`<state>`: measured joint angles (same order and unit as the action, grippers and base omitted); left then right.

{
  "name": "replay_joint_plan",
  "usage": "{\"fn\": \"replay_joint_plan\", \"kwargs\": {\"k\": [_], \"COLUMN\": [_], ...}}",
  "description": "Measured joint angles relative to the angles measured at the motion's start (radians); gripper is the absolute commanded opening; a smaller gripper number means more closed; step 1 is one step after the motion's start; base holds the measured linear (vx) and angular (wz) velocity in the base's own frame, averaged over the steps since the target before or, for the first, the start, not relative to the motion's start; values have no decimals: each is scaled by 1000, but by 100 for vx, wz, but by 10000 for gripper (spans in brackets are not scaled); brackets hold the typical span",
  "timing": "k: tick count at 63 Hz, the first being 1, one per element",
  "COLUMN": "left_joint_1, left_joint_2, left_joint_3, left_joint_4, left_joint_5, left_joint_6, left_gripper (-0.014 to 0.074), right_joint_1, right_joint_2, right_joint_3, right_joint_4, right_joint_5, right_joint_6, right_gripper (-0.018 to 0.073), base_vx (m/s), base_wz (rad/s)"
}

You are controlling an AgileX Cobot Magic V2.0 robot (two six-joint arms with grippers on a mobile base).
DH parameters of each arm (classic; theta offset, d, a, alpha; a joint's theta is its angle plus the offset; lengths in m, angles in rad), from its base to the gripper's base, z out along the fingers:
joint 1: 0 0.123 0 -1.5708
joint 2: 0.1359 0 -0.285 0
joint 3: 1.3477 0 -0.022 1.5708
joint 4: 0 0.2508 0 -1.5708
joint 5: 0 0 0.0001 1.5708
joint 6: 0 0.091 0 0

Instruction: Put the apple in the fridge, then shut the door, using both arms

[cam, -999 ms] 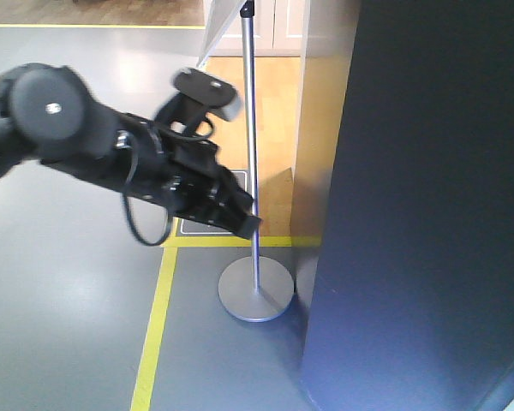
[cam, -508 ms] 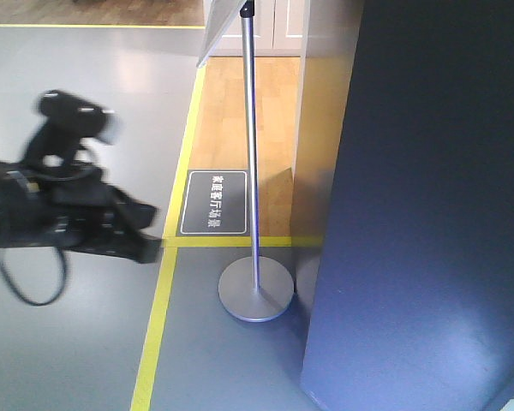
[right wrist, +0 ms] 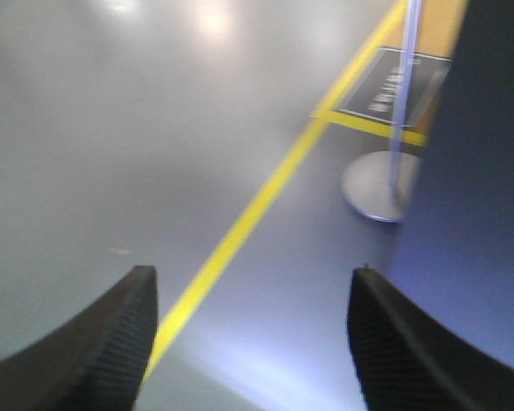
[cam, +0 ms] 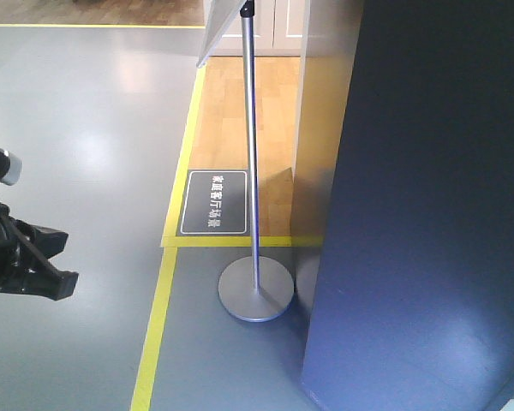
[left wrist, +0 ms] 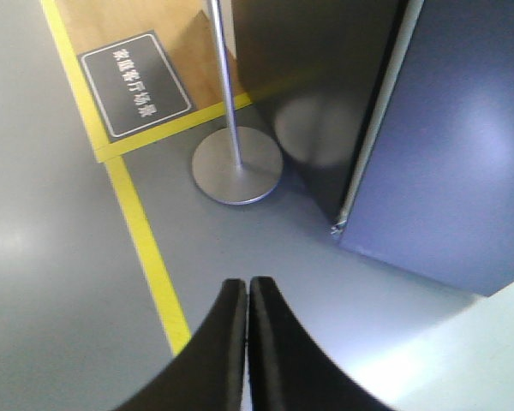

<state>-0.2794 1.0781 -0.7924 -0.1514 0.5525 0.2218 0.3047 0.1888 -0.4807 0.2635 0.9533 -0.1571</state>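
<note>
The fridge (cam: 428, 214) fills the right of the front view as a tall dark grey-blue surface. In the left wrist view its glossy black side (left wrist: 308, 77) meets the blue-lit door (left wrist: 463, 145) along a pale seam, and no white interior shows. My left gripper (left wrist: 247, 282) is shut with nothing between its fingers. It hangs over the grey floor, left of the fridge, and shows at the left edge of the front view (cam: 64, 282). My right gripper (right wrist: 253, 278) is open and empty, beside the fridge's dark face (right wrist: 471, 214). The apple is out of view.
A metal sign stand, pole (cam: 251, 128) on a round base (cam: 256, 289), rises just left of the fridge. Yellow floor tape (cam: 154, 334) runs across the grey floor. A black floor sign (cam: 214, 202) lies on the wooden strip behind it.
My left arm has swung from the middle of the front view out to its left edge and lower. The fridge and the stand have not moved.
</note>
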Motion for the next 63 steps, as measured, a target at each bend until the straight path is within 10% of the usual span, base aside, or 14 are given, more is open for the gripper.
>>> {"fn": "replay_joint_plan", "kwargs": {"k": [16,63], "left_joint_1": [0,0], "left_joint_2": [0,0], "left_joint_3": [0,0], "left_joint_4": [25,25], "left_joint_5": [12,13], "left_joint_6": [0,0], "left_gripper": [-6,-6], "right_joint_1": [0,0], "right_joint_2": [82,604], "right_joint_3": [1,-181], "right_joint_4": [-280,-591], "right_joint_5": [-18,-170], "right_joint_6": [193,385], "right_gripper": [-19,-4], "base_vx": [0,0], "base_wz": [0,0]}}
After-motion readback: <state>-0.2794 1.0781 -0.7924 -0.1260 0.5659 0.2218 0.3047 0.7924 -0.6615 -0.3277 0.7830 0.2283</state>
